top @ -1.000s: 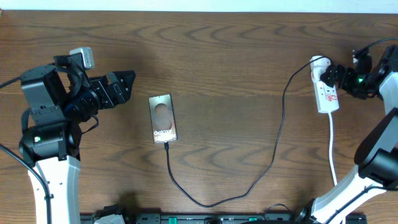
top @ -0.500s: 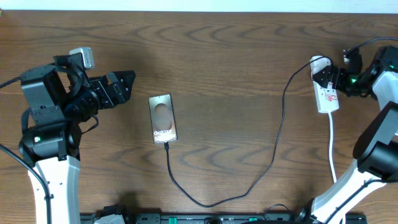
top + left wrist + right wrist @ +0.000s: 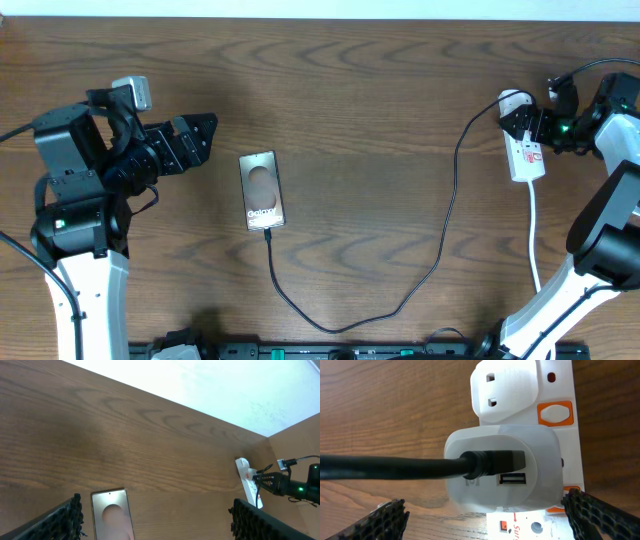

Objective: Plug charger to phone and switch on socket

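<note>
You've got a brown wood-grain table (image 3: 380, 90). The phone (image 3: 262, 190) is glossy silver with white lettering and a brownish round mark; charger (image 3: 455, 175) black; socket (image 3: 524, 152) white, orange switches, red print, white cord (image 3: 531, 235).

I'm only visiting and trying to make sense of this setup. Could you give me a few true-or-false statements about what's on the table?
1. The charger cable reaches the bottom edge of the phone. True.
2. The left pincer grips the phone. False: it is open and apart from the phone.
3. The right pincer is at the socket strip. True.
4. The white adapter on the strip has nothing plugged in. False: the black cable is plugged into it.
</note>
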